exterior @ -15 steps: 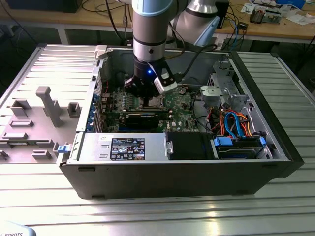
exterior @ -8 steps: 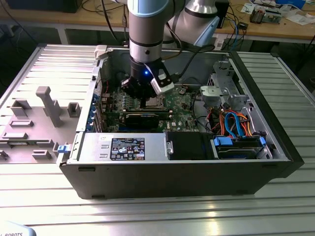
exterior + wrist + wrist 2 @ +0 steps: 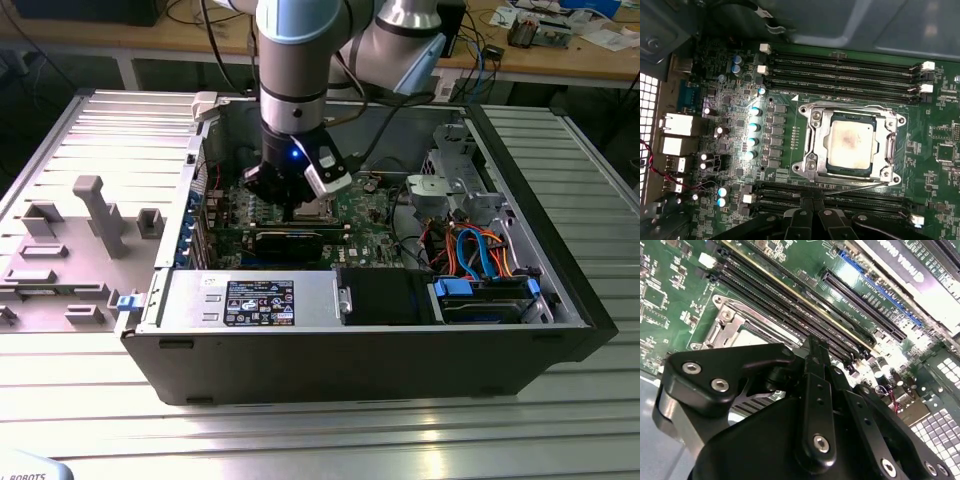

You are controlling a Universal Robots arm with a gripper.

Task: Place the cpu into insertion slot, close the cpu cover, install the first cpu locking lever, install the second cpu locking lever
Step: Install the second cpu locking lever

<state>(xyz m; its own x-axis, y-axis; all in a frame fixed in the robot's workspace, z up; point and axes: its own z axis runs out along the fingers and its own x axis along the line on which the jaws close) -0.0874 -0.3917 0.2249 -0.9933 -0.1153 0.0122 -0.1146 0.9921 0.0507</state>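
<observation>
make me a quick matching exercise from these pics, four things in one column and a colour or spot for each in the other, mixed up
Things:
1. cpu
2. cover
3. motherboard
4. tool

Descriptions:
A. green, studded with small parts
B. silver frame lying down around the chip
C. black, right over the memory slots beside the socket
D. grey square seated in the socket

Pairs: 1-D, 2-B, 3-A, 4-C

Ribbed metal table (image 3: pixel 90 150): open computer case (image 3: pixel 350 350) centre frame; grey fixture blocks (image 3: pixel 95 215) at left.
</observation>
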